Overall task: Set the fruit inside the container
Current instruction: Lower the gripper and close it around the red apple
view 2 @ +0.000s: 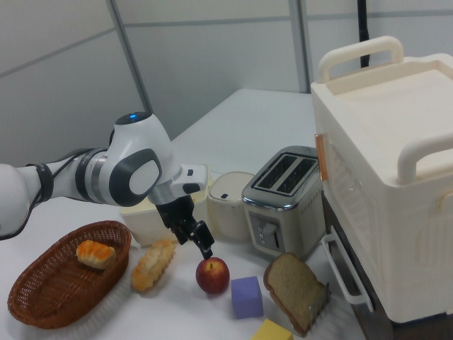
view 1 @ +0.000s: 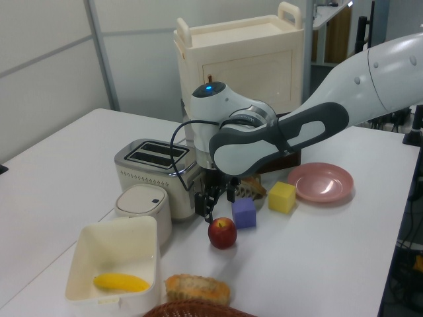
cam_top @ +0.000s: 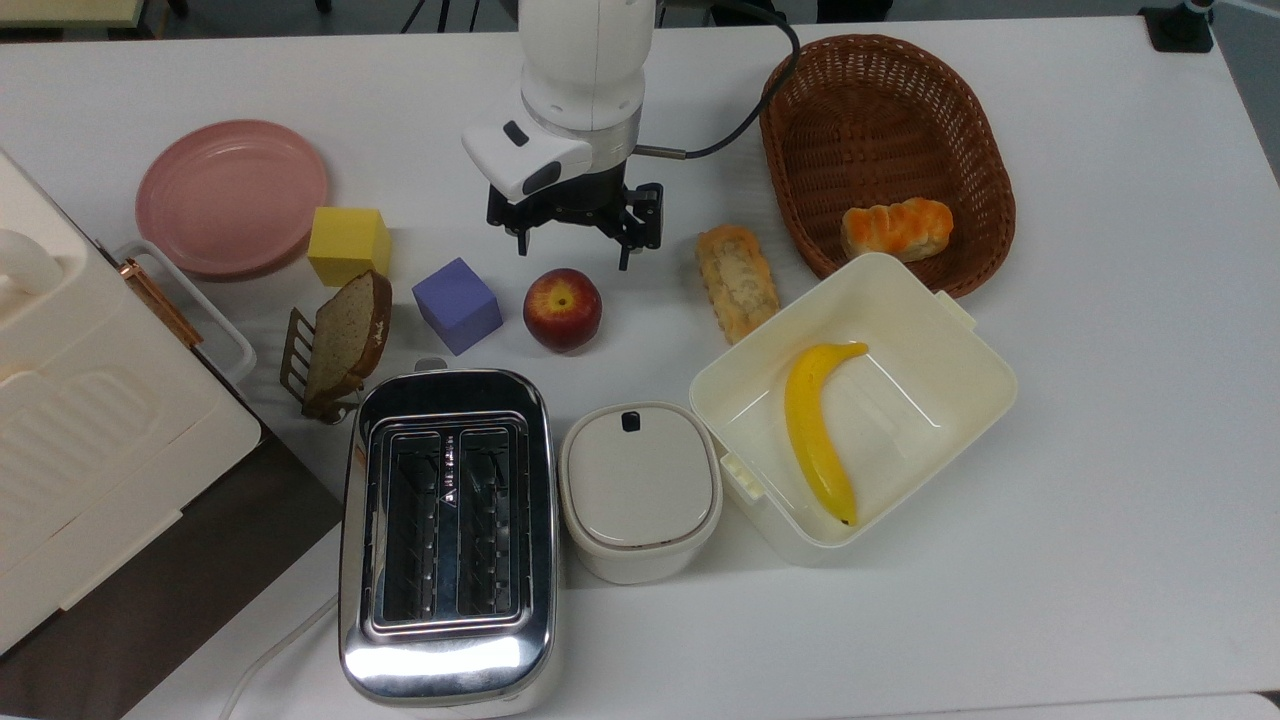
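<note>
Apple point(cam_top: 562, 308) upright, stem dimple facing up, no long axis; sits just below spread gripper point(cam_top: 573, 248), untouched, top view.

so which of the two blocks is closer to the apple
The purple block: in the top view it sits just left of the apple, while the yellow block lies farther left, beside the pink plate.
</note>
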